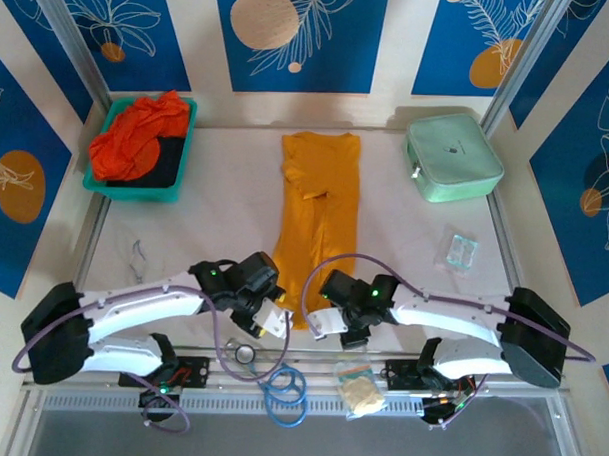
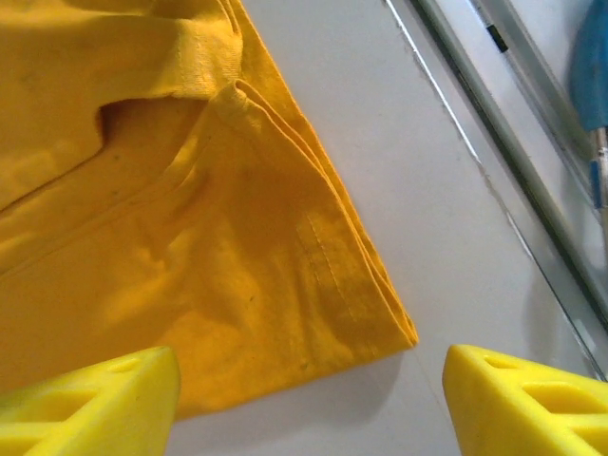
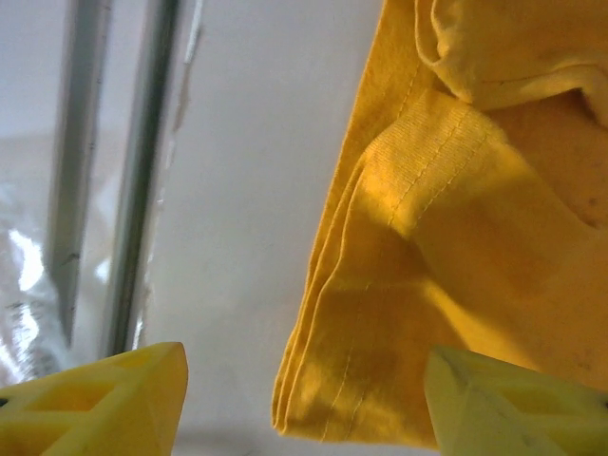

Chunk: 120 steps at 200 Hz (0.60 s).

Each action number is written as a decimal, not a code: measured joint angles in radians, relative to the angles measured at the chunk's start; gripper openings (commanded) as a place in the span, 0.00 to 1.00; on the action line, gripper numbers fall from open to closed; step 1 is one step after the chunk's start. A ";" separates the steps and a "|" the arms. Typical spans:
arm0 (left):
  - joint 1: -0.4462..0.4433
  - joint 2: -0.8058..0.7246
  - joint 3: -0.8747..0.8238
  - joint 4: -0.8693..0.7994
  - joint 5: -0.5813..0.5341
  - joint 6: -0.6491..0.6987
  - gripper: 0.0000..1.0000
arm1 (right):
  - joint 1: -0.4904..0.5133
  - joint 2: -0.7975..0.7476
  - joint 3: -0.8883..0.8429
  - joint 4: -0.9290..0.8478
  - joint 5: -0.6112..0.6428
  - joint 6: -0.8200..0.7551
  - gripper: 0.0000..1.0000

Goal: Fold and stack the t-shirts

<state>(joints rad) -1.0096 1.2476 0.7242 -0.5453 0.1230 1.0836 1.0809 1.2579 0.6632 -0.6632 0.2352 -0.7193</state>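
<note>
**At the near hem — grasp pending**

On the white tabletop, the mustard-yellow cloth t-shirt lies centre, folded into a long narrow strip. The left hand and right hand straddle its near corners, fingers spread, nothing gripped. Next, likely: pinch both corners and carry them toward the far end. Crumpled red-orange t-shirts sit in the teal plastic tray, far left; the mint-green padded case sits far right — neither obstructs.

Both wrist views crop the mustard t-shirt.
</note>
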 measured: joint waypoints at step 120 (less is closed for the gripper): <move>-0.001 0.234 0.022 0.028 -0.011 0.052 0.59 | -0.014 0.101 -0.015 0.014 0.066 0.031 0.52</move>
<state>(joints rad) -1.0103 1.4815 0.7460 -0.5171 0.1116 1.1355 1.0668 1.3590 0.6483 -0.6487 0.3008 -0.6880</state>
